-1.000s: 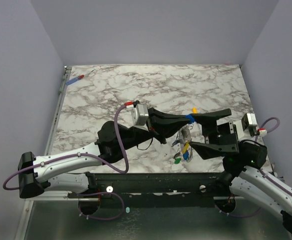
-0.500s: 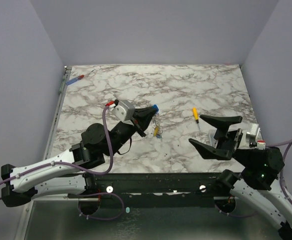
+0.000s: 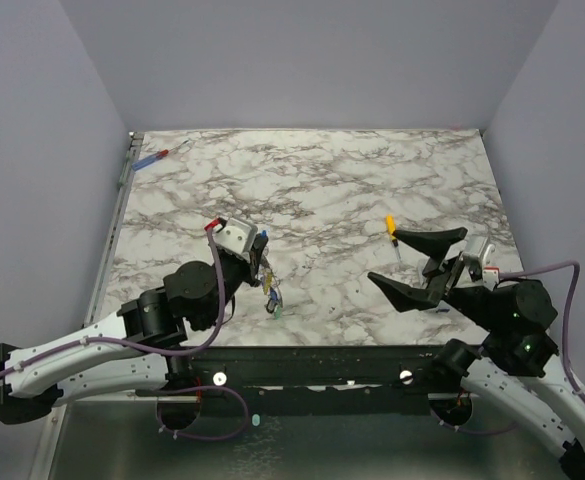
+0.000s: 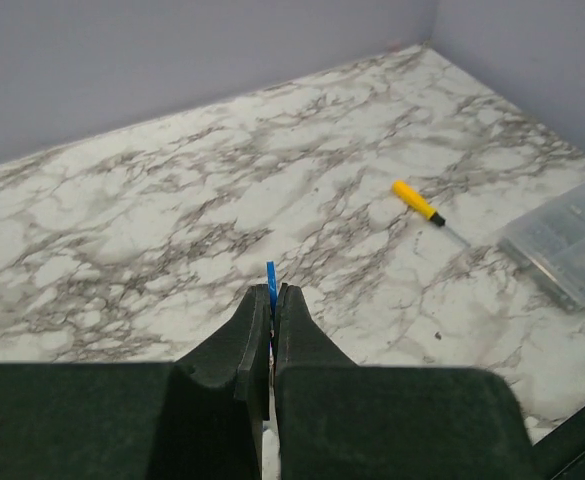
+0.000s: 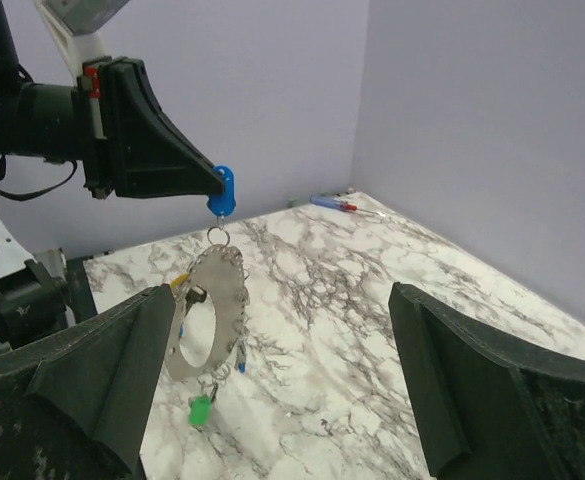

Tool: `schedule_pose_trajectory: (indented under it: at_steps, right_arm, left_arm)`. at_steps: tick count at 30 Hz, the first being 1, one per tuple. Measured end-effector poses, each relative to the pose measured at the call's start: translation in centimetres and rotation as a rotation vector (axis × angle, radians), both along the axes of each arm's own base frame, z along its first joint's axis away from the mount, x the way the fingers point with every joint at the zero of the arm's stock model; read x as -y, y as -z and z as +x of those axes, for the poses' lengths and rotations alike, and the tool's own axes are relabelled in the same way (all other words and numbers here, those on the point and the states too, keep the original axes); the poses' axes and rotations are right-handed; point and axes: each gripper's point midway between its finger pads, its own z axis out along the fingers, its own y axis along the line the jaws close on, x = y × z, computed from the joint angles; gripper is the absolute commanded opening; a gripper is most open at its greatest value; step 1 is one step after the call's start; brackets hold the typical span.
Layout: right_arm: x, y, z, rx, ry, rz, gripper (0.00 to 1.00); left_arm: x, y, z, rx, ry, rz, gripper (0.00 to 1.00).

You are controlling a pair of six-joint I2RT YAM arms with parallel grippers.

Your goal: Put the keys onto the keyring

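Hanging thing: the keyring (image 5: 212,310) dangles in the air over the near part of the worktop (image 3: 352,180), touching nothing below. A small link joins it to a blue tag (image 5: 222,190) above.
Keys: the keys (image 5: 201,410) with green, yellow and blue tags hang around the ring's rim. A black tag can be made out too.
Left gripper: the left gripper (image 5: 215,183) is pressed together on the blue tag, whose tip pokes out between the fingers in its own wrist view. Pinching the tag rather than the ring likely lets the loop hang free and face the other arm.
Right gripper: the right gripper (image 3: 417,265) has its fingers spread wide and carries nothing. It sits well apart from the ring, on the right, with the ring framed between its fingers in its wrist view.
Progress: several keys look already threaded, so the task seems well along.
Surroundings: a yellow-handled screwdriver (image 3: 392,228) lies just beyond the right gripper, a clear plastic box (image 4: 567,240) lies nearer the right edge, and a blue-and-red tool (image 3: 157,156) lies in the far-left corner.
Risk: the grip is on a thin tag, so a swing could twist it loose.
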Motion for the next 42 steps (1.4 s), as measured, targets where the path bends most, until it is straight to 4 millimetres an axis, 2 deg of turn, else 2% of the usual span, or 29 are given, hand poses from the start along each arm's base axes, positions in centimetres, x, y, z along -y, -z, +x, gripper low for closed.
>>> schedule_pose_trajectory:
  at_steps: [5, 11, 17, 27, 33, 38, 42]
  right_arm:
    - [-0.5, 0.3, 0.5, -0.024, 0.001, -0.025, 0.99]
    - [-0.6, 0.7, 0.6, -0.038, 0.002, -0.038, 0.99]
    - [-0.2, 0.9, 0.5, -0.045, 0.013, -0.040, 0.99]
    - [1.4, 1.6, 0.8, -0.032, 0.090, -0.069, 1.00]
    - [2.0, 2.6, 1.2, -0.028, 0.132, -0.098, 1.00]
    - [2.0, 3.7, 1.8, -0.030, 0.156, -0.128, 1.00]
    - [1.9, 4.9, 2.3, -0.035, 0.170, -0.158, 1.00]
  left_arm:
    - [-1.6, 3.6, 0.2, -0.039, -0.060, 0.077, 0.00]
    - [-1.8, 5.5, 0.4, -0.061, -0.087, 0.120, 0.00]
    - [-0.4, 7.1, 1.0, -0.075, -0.089, 0.187, 0.00]
    - [4.0, 10.7, 2.9, -0.096, -0.059, 0.336, 0.00]
    - [5.9, 11.7, 5.6, -0.119, -0.013, 0.366, 0.00]
    - [6.0, 12.8, 9.3, -0.157, 0.011, 0.357, 0.00]
    - [6.8, 14.2, 11.3, -0.176, 0.058, 0.387, 0.00]
